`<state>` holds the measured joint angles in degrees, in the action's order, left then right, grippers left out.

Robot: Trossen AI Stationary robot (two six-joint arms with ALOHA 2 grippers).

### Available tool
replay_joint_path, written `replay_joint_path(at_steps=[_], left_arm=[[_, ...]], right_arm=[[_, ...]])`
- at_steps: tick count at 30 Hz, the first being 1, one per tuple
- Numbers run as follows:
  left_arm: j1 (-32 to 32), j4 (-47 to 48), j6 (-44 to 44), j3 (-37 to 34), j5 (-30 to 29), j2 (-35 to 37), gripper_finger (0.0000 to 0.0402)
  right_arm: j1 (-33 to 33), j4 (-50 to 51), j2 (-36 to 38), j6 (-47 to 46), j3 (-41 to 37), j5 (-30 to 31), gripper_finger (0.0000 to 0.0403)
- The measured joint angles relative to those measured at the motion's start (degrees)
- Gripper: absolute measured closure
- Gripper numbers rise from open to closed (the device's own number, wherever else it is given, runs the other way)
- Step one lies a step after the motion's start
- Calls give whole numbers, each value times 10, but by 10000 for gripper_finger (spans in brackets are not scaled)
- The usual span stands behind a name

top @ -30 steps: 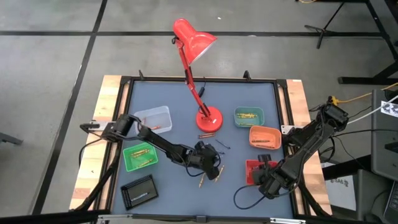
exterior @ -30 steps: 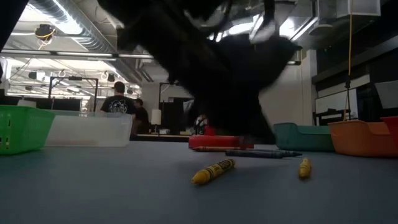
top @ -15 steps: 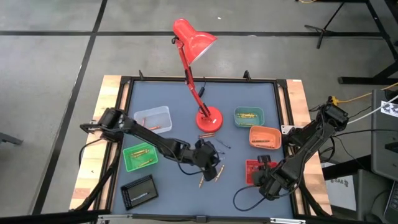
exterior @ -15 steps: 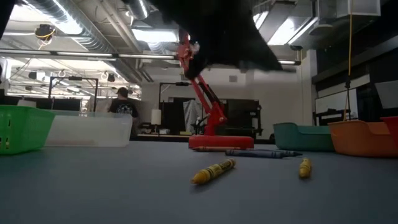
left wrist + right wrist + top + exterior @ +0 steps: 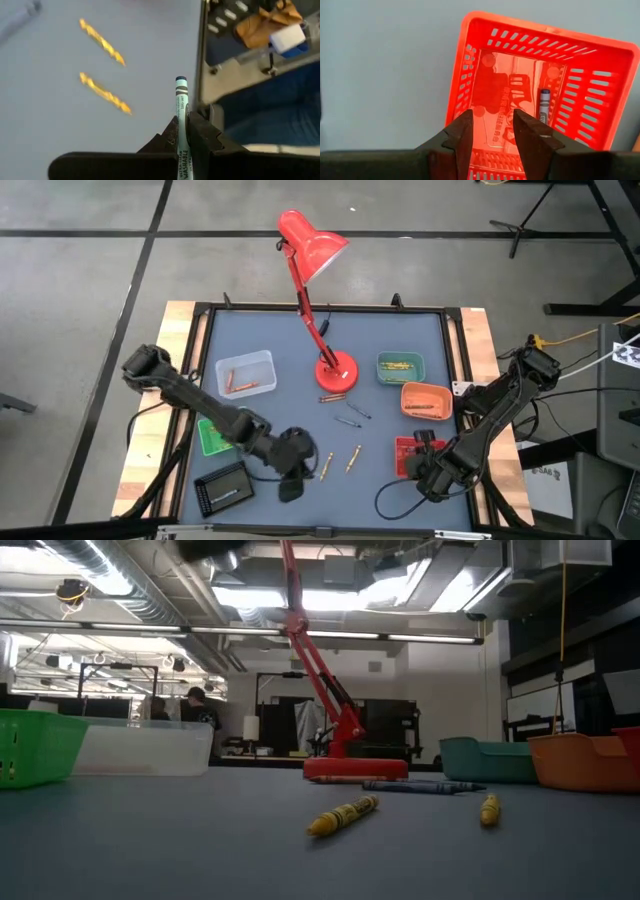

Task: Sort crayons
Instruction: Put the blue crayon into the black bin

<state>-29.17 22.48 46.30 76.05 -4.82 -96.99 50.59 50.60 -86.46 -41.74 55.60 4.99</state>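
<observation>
My left gripper (image 5: pixel 290 480) hovers over the table's near left part, beside the green tray (image 5: pixel 211 438). It is shut on a crayon with a pale green wrapper (image 5: pixel 181 107). Two yellow crayons (image 5: pixel 326 466) (image 5: pixel 353 457) lie flat on the mat just right of it, and they also show in the low view (image 5: pixel 343 815). Two dark crayons (image 5: pixel 353 416) and two red ones (image 5: pixel 333 398) lie nearer the lamp. My right gripper (image 5: pixel 492 125) is open and empty above the red tray (image 5: pixel 485 60), which holds a blue-purple crayon (image 5: pixel 543 107). My left gripper pinches the crayon's wrapped shaft (image 5: pixel 182 145) between its two fingers (image 5: pixel 200 131). The crayon lies along the fingers, and its dark tip (image 5: pixel 181 80) sticks out past the fingertips. It is lifted clear of the table.
A red desk lamp (image 5: pixel 335 370) stands at the far middle. The clear tray (image 5: pixel 247 373) holds orange crayons. The teal tray (image 5: pixel 400 367) and orange tray (image 5: pixel 426 400) stand at the right. A black box (image 5: pixel 222 486) lies at the near left. The table's raised frame (image 5: pixel 205 60) is close by.
My left gripper has risen out of the low view. It has swung from the table's middle toward the near left, away from the two yellow crayons, and stays shut. The crayons on the mat have not moved.
</observation>
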Motion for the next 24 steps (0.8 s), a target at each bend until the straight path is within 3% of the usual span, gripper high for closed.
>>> replay_joint_path(at_steps=[18,24], left_arm=[[-215,237,360,0,-7,17,396],[-265,322,460,0,-33,16,396]], right_arm=[[0,-1,0,1,0,0,265],[0,-1,0,1,0,0,265]])
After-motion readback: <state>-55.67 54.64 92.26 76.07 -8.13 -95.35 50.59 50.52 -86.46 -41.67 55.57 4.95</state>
